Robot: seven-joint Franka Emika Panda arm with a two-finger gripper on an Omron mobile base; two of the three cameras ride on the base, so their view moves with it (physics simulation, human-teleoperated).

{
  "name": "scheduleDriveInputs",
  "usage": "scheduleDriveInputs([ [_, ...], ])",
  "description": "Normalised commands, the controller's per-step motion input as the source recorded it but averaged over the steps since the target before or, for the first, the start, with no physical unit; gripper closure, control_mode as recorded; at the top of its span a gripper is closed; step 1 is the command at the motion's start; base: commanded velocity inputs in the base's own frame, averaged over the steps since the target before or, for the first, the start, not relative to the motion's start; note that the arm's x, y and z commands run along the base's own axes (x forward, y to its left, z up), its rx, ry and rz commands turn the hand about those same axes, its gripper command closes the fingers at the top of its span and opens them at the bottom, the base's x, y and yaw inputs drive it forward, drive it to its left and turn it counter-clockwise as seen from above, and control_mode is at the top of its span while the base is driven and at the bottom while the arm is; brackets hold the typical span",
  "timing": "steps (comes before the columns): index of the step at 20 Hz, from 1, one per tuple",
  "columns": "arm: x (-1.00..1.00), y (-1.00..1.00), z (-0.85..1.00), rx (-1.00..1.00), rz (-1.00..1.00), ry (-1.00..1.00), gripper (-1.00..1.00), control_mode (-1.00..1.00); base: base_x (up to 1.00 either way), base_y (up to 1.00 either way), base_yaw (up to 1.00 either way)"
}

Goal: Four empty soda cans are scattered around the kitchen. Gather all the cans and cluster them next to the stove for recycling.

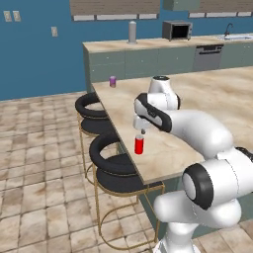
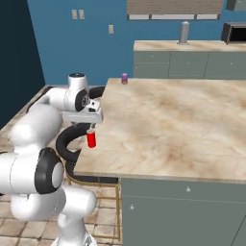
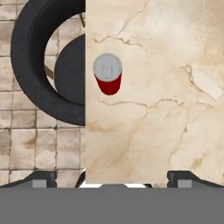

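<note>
One small red cylindrical soda can with a silver top (image 3: 108, 73) is standing near the beige marble counter (image 3: 157, 109) edge. Open-jawed, the two-finger gripper (image 1: 142, 132) is hovering above; a nudge toward nine o'clock risks toppling it floorward.

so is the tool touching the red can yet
Apart. In the hand view the red can stands upright on the counter well ahead of the open tool, with bare marble between.

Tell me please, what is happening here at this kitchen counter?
A white robot arm holds its tool just above a red can that stands upright near the edge of the marble counter, beside a black stool. The tool is open and holds nothing; the can is not yet gripped. A purple can stands at the far corner of the same counter.
</note>
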Motion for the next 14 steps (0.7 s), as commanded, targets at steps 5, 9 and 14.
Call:
scheduleDriveInputs([
  [5,0.48,0.21,-0.51,0.0,0.0,0.03,-1.0,-1.0,0.0,0.0,0.0],
  [9,0.35,0.25,-0.35,0.0,0.0,0.06,-1.0,-1.0,0.0,0.0,0.0],
  [14,0.21,0.02,-0.21,0.0,0.0,0.0,-1.0,-1.0,0.0,0.0,0.0],
])
